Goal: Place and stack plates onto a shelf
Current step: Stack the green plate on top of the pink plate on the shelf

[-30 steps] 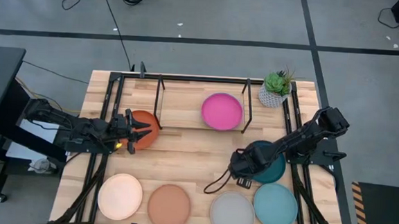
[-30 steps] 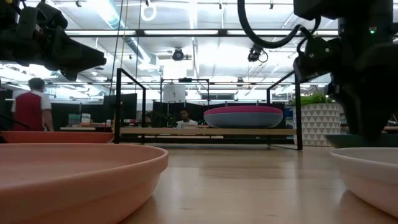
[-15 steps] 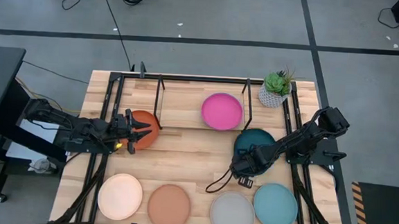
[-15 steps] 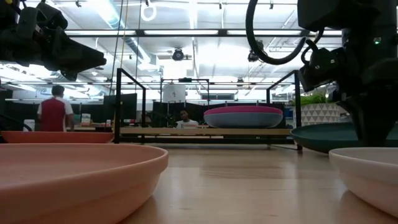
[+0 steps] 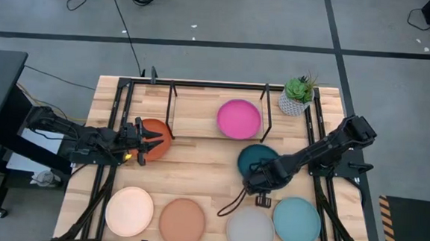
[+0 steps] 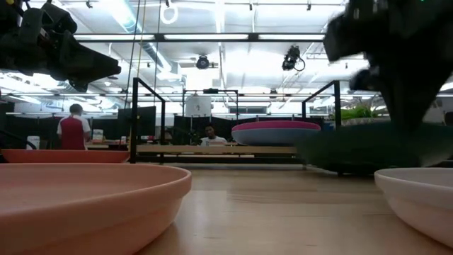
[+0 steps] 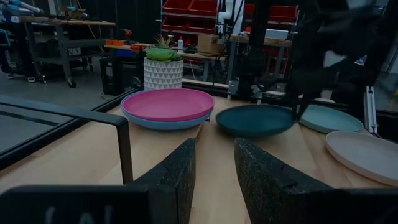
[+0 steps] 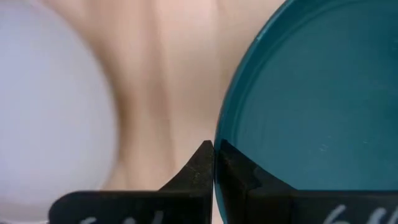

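My right gripper [image 5: 260, 181] is shut on the dark teal plate [image 5: 259, 159], which is off the table just in front of the shelf [image 5: 193, 108]. On the shelf lies a magenta plate [image 5: 239, 119] stacked on a blue one [image 7: 163, 122]. My left gripper [image 5: 154, 138] hovers open above the orange-red plate [image 5: 163, 131], which lies flat on the table at the left. Nothing is between its fingers [image 7: 180, 180]. Cream-peach [image 5: 129, 211], terracotta [image 5: 182, 223], grey-beige [image 5: 250, 231] and light teal [image 5: 296, 221] plates lie along the near edge. My right gripper pinches the dark teal plate's rim [image 8: 225, 143] between its two fingers, on the plate's near side. The fingers point nearly straight down. The plate is lifted clear of the table [image 6: 368, 145], reaching away from the fingers toward the shelf.
A potted plant [image 5: 297, 96] stands at the shelf's far right end. Black metal frame rods [image 5: 172, 107] rise around the shelf and along both table sides. Bare wood lies in the table's middle [image 5: 197, 168]. A person walks in the room behind [image 6: 73, 131].
My right gripper has lifted the dark teal plate off the table and carried it toward the table's left and the shelf. The plate lay on the table at the right before; now it hangs clear. The person in the room behind has walked on.
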Controlling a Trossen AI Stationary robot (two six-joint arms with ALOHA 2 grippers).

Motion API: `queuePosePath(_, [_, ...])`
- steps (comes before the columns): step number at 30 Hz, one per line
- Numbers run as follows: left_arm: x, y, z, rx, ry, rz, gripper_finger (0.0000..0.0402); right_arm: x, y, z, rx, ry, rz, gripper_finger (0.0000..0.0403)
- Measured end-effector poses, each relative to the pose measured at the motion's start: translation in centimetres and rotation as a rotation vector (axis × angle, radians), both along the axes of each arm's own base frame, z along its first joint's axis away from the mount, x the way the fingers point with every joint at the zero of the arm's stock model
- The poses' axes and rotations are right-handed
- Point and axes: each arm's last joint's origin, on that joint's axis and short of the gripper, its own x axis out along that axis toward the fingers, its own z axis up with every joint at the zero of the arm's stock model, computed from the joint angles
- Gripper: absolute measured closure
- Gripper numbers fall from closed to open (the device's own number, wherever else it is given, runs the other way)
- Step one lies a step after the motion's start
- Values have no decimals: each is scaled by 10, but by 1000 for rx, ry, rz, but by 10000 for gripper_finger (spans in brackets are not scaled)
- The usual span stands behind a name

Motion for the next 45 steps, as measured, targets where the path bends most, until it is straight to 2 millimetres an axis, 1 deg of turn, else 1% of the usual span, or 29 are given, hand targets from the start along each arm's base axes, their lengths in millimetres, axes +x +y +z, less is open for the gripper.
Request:
queuePosePath(5, [0,0,0,0,0,0,283,12,16,17,21,-155,229,385])
queuePosePath(9, [0,0,0,0,0,0,283,20,23,24,0,-270,410,386])
queuePosePath(16, [0,0,0,-5,-2,0,283,28,21,36,-237,-365,575,386])
queuePosePath(19, [0,0,0,-7,-2,0,283,30,20,40,-308,-383,645,386])
queuePosePath(24, [0,0,0,-7,-2,0,283,36,9,42,-421,-380,674,386])
queuePosePath(29, [0,0,0,-7,-2,0,283,42,-12,43,-572,-350,591,385])
queuePosePath(32, [0,0,0,-7,-2,0,283,45,-32,41,-615,-290,532,384])
queuePosePath(39, [0,0,0,-6,-2,0,283,52,-95,39,-576,-182,338,385])
queuePosePath(45, [0,0,0,0,0,0,283,54,-134,37,-481,-163,240,385])
